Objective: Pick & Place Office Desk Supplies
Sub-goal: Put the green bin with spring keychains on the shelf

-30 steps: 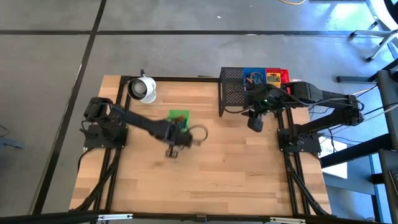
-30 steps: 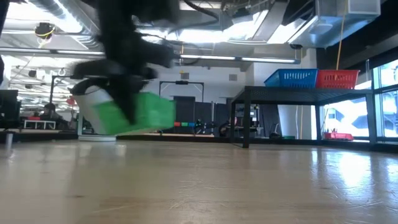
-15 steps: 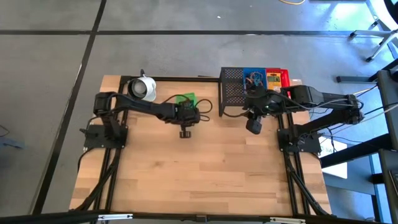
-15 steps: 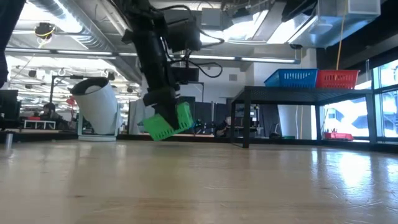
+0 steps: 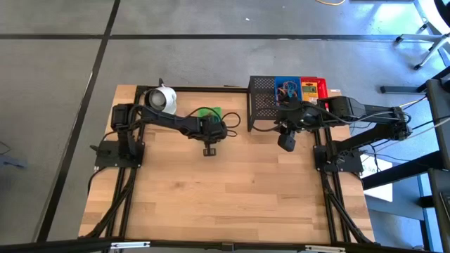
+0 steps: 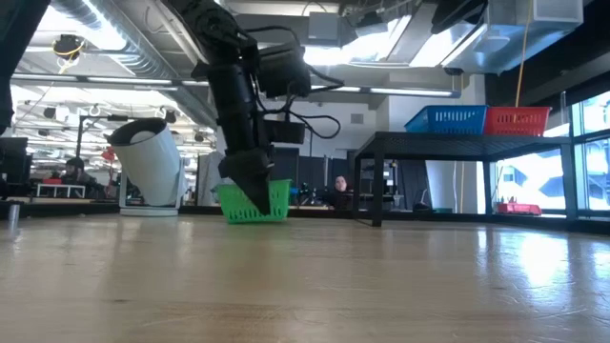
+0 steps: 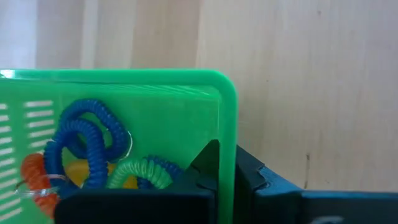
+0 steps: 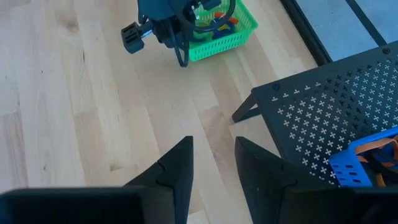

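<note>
Green tray (image 6: 253,202) sits flat on the wooden table (image 5: 232,190), toward twelve o'clock from the table's middle in the high view, with the left gripper (image 6: 259,197) pinched shut on its near wall. In the left wrist view the tray's rim (image 7: 227,112) runs between the dark fingers, and inside lie coiled band loops: a blue one (image 7: 87,134), a light green one (image 7: 142,172) and an orange one (image 7: 34,177). At about ten o'clock from the tray, near the table's far left corner, stands the white round cup-like object (image 5: 162,100). At three o'clock from the tray, the right gripper (image 8: 212,163) hovers above the table beside the black mesh rack (image 5: 261,104), its two fingers narrowly apart and holding nothing. On top of the rack, toward the table's far edge at about one o'clock, the blue tray (image 5: 285,88) and the red tray (image 5: 322,87) sit side by side, a small yellow box in the red one.
</note>
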Motion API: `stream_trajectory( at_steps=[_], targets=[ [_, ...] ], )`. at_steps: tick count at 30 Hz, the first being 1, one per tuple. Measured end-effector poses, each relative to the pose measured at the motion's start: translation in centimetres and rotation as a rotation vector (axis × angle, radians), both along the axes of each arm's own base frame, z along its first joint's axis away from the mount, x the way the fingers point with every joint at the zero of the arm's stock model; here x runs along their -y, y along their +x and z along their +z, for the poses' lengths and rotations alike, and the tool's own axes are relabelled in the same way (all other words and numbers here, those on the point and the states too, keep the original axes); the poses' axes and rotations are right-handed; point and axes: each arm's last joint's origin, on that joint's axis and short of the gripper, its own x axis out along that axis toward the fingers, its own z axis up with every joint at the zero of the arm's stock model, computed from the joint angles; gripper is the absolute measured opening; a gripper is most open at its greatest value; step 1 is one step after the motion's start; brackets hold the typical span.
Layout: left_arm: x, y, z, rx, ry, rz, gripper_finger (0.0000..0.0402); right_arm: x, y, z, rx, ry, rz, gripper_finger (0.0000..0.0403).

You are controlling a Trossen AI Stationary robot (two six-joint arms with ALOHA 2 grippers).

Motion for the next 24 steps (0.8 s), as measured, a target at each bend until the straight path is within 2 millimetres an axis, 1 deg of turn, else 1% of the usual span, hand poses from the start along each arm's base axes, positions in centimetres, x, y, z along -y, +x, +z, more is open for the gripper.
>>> stream_trajectory(
  at_steps=[4,11,13,18,21,24],
  targets=[
    [-0.1,0.0,0.3,0.026,0.018,0.078,0.0020,0.0,0.0,0.0,0.000,0.000,0.000,0.0120],
    [0.5,0.4,0.4,0.060,0.015,0.062,0.0057,0.0,0.0,0.0,0.000,-0.002,0.002,0.0120],
    [0.7,0.6,0.8,0.068,0.019,0.056,0.0070,0.0,0.0,0.0,-0.001,-0.003,0.004,0.0120],
    [0.9,2.1,3.4,0.106,0.030,0.050,0.0089,0.0,0.1,0.1,0.010,-0.004,0.006,0.0120],
    [0.8,2.6,5.8,0.081,0.018,0.046,0.0090,0.0,0.2,0.1,0.023,-0.004,0.008,0.0120],
    [0.9,2.5,8.0,0.011,0.008,0.051,0.0085,0.0,0.6,0.2,0.044,-0.005,0.009,0.0120]
  ],
)
